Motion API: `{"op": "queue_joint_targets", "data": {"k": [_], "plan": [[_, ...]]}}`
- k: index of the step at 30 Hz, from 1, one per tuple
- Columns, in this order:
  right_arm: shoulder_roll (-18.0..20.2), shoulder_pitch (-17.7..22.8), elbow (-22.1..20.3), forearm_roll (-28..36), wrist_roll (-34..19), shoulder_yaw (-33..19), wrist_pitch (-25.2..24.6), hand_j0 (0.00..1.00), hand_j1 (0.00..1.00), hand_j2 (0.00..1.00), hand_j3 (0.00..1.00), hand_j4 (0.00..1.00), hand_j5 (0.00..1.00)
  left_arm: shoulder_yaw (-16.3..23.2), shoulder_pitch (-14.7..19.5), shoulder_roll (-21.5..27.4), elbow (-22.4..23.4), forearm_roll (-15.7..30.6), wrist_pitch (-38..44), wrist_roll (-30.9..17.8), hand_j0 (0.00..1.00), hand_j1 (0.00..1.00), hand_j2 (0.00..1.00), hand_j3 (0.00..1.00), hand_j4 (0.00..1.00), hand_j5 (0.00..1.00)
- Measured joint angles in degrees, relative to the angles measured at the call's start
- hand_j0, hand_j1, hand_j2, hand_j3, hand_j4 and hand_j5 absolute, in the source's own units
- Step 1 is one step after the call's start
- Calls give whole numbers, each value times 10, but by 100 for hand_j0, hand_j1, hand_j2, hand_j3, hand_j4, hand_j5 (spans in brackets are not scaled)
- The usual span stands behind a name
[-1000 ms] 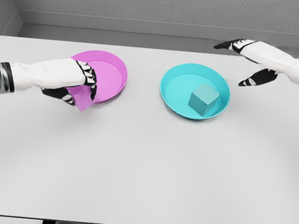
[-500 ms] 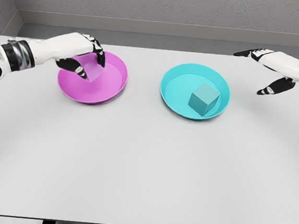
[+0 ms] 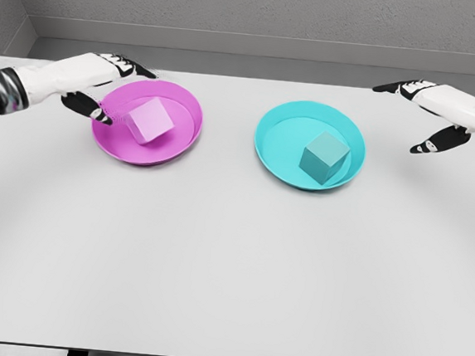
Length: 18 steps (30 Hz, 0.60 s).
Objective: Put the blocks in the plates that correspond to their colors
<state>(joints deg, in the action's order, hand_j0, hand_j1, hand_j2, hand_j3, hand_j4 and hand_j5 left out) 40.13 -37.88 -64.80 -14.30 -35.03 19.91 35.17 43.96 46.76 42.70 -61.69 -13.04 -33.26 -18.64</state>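
A pink block (image 3: 149,119) lies inside the pink plate (image 3: 185,107) at the table's back left. My left hand (image 3: 108,87) hovers at that plate's left rim, fingers spread and holding nothing, apart from the block. A teal block (image 3: 322,156) rests in the teal plate (image 3: 279,136) right of centre. At the far right, my right hand (image 3: 426,115) hangs open above the table, well clear of the teal plate.
The white table (image 3: 229,269) stretches wide toward me. A grey wall runs behind its far edge.
The left hand carried the pink block over the pink plate, let it go and drew back to the left. The block now lies in the plate. The right hand retreated rightward.
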Motion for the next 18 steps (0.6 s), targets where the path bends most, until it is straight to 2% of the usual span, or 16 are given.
{"op": "queue_joint_targets", "data": {"k": [3,6,10,18], "plan": [[0,0,0,0,0,0,0,100,100,100,100,100,100,-5,-4,35,13,19,-11,1,100,100,100,100,100,100],[0,4,-2,0,0,0,0,100,100,100,100,100,100,-7,-18,51,33,33,-16,1,100,100,100,100,100,100],[0,8,-9,0,0,0,0,100,100,100,100,100,100,-8,-21,57,55,44,-18,1,100,100,100,100,100,100],[7,9,-16,0,0,-1,0,100,100,100,100,100,100,-8,-23,59,63,49,-18,1,100,100,100,100,100,100]]}}
